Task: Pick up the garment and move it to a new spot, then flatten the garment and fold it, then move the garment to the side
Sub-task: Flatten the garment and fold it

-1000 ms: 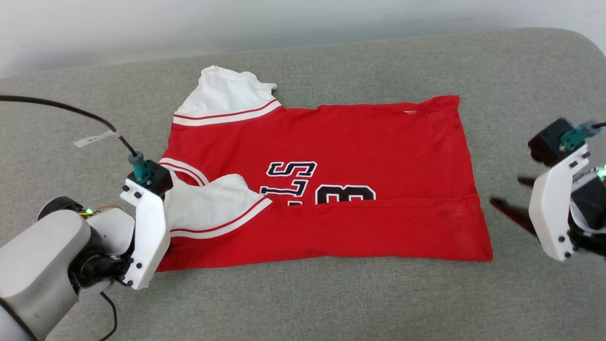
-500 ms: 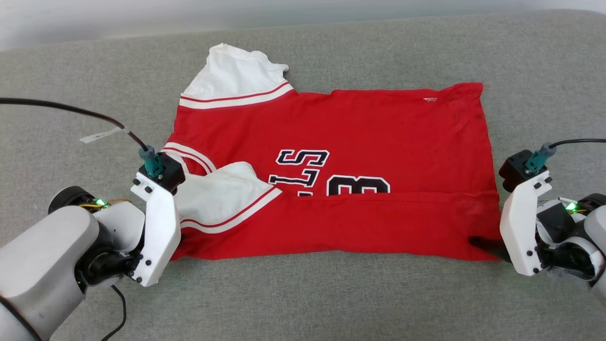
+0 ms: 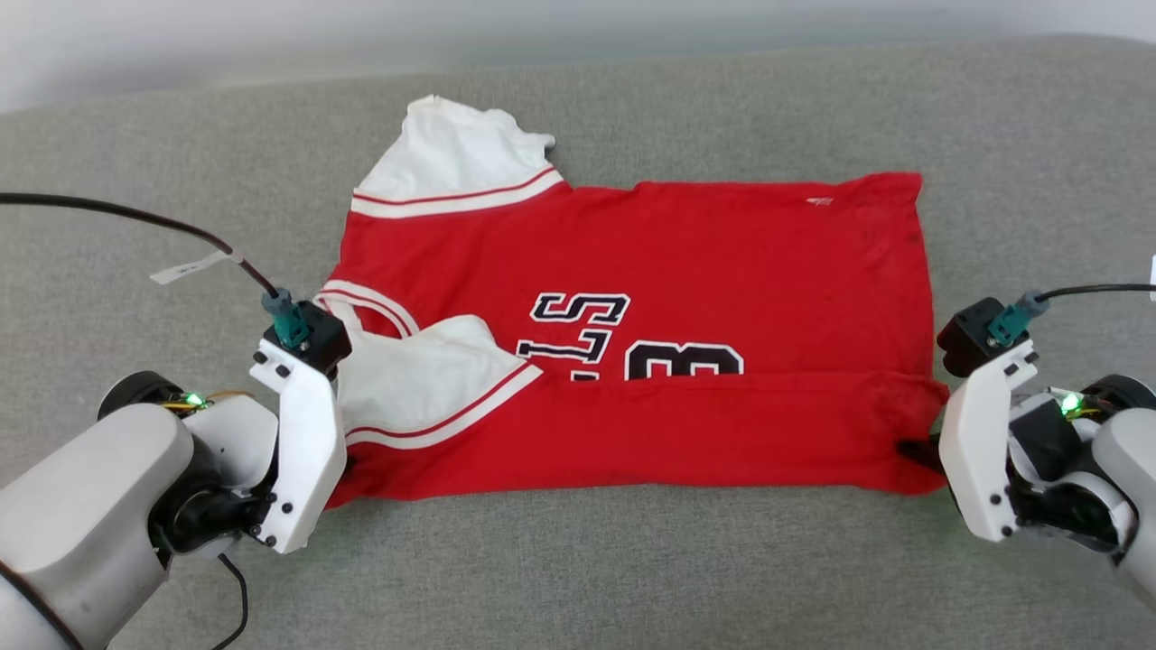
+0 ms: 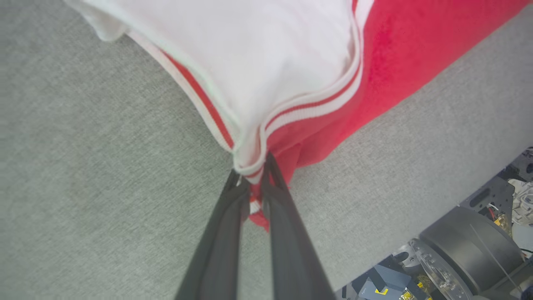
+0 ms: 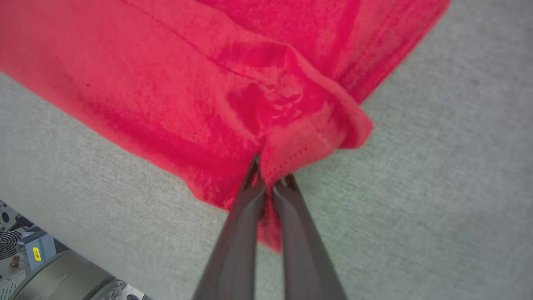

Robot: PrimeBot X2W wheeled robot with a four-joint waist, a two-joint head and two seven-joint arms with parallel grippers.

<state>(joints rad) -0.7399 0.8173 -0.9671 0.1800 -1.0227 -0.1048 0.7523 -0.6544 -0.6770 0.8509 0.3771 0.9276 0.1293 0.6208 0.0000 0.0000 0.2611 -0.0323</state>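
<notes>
So, garment (image 3: pixel 704 262): red basketball-jersey-style T-shirt, white short sleeves, white-and-red striped trim, black white-outlined letters and a "3".
garment place: spread across the centre of the head view on the grey fabric-covered tabletop (image 3: pixel 813 99), neck end at frame left, hem at frame right.
garment shape: mostly flat; lower long edge is turned up in a strip that hides the bottom of the letters and the "3".
sleeves: one white sleeve sticks out at upper left of the head view; the other is folded in over the red body at left centre.
left fingers (image 4: pixel 225 241): closed tight, pinching the garment (image 4: pixel 283 54) at the corner where the striped trim meets the red cloth; a bit of red pokes out between them. Cloth bunches to a point at the tips.
left arm: lower left of the head view, white bracket covers the grip point there.
right fingers (image 5: pixel 241 233): closed tight on the red hem corner of the garment (image 5: pixel 175 71); cloth puckers and curls over just above the tips.
right fingers, head view (image 3: pixel 914 449): dark tip touching the lower right corner of the garment, lower right of frame.
black cable (image 3: pixel 135 215): runs in from the left edge to the left wrist, white tag on it.
robot base parts (image 4: pixel 470 254): grey metal, bottom right of the left wrist view, past the tabletop edge.
</notes>
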